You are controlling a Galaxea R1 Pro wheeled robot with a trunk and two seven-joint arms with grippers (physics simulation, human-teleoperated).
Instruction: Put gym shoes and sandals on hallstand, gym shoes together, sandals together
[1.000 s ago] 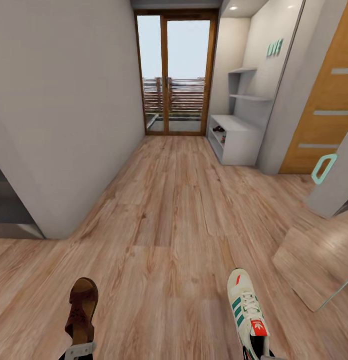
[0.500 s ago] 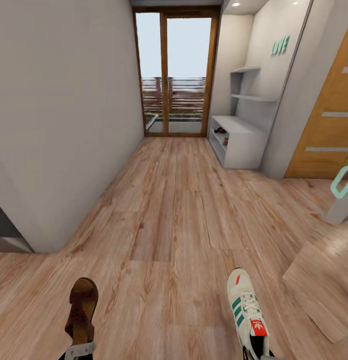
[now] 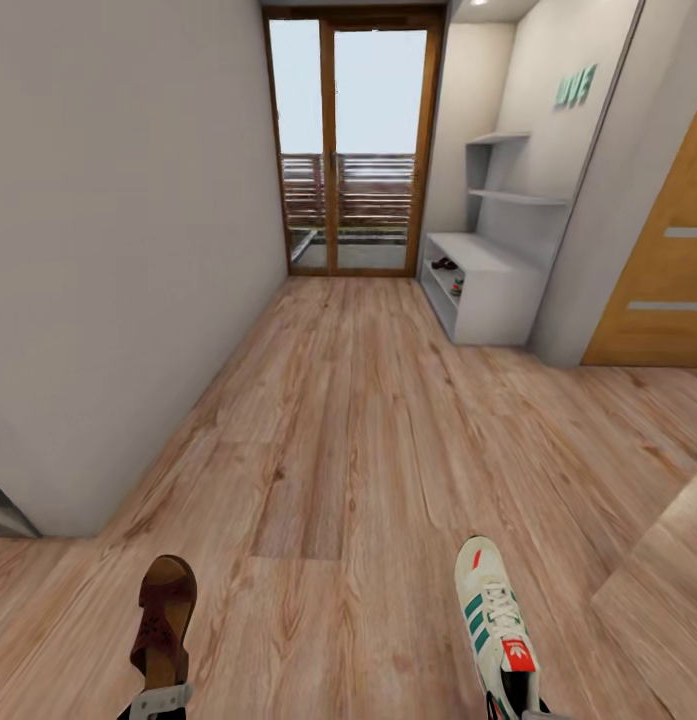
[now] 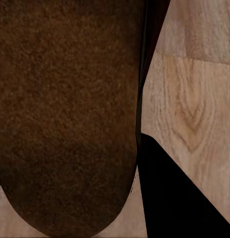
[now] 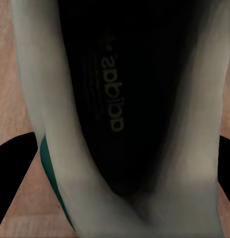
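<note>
Left gripper [image 3: 160,697] clamped on brown sandal [image 3: 165,620]; right gripper [image 3: 523,708] clamped on gym shoe [image 3: 493,620], toes forward

Sandal [image 3: 165,625] at 7 o'clock, low in head view, held at left gripper [image 3: 156,700]. Gym shoe [image 3: 495,625] at 5 o'clock, at right gripper [image 3: 518,705], well apart from sandal. Corridor floor [image 3: 348,440] runs fwd btwn them to glass doors [image 3: 350,140] at 12. Hallstand [image 3: 488,290] at 1 o'clock, against right wall; small items on its shelves, too small to tell. Wooden door [image 3: 663,270] at 2–3.
</note>
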